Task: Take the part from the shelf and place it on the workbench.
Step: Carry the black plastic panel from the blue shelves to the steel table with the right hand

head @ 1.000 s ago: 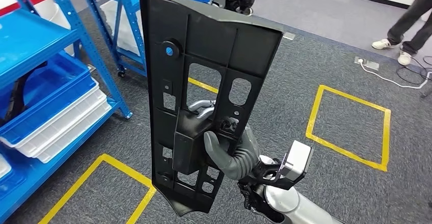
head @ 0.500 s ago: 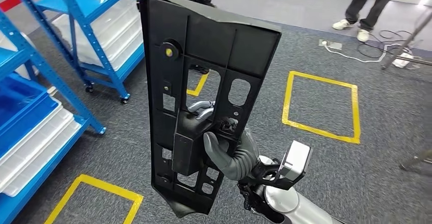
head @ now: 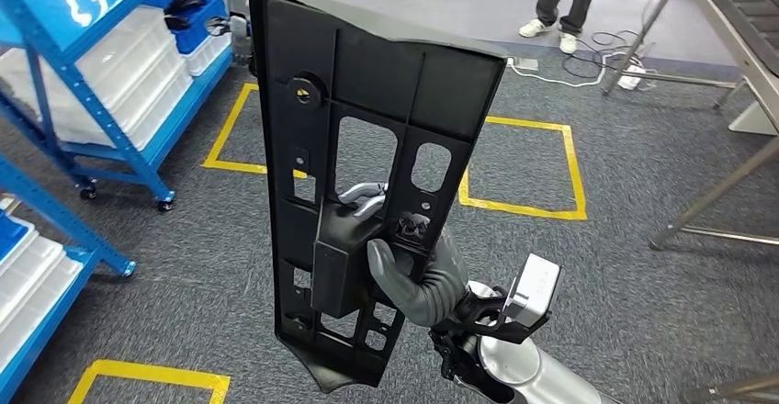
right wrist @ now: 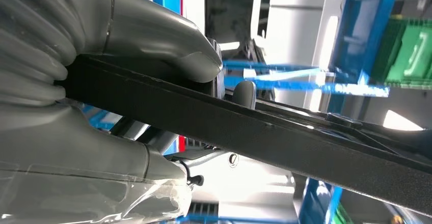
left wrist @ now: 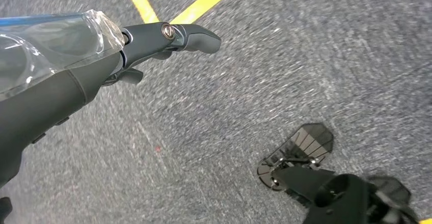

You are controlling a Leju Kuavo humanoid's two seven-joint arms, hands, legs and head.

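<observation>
A large black plastic part (head: 367, 147), flat, ribbed and full of cut-outs, stands upright in the middle of the head view. My right hand (head: 423, 280) grips it low on its right side, thumb pressed on the raised block. In the right wrist view the part (right wrist: 285, 137) runs as a dark bar with my right hand (right wrist: 153, 35) clamped over its edge. The workbench (head: 730, 37) is a metal table at the far right with a dark piece lying on it. My left hand (left wrist: 102, 61) hangs over grey carpet, fingers stretched out and holding nothing.
Blue shelving (head: 55, 64) with white bins (head: 138, 64) stands at the left. Yellow tape squares (head: 524, 170) mark the grey carpet. A person's legs (head: 565, 0) and loose cables (head: 606, 64) are at the back, near the workbench's slanted legs (head: 716, 193).
The whole view has swung to the right: the shelves slid off to the left and the workbench came in at the right. The part stays gripped the same way in my right hand.
</observation>
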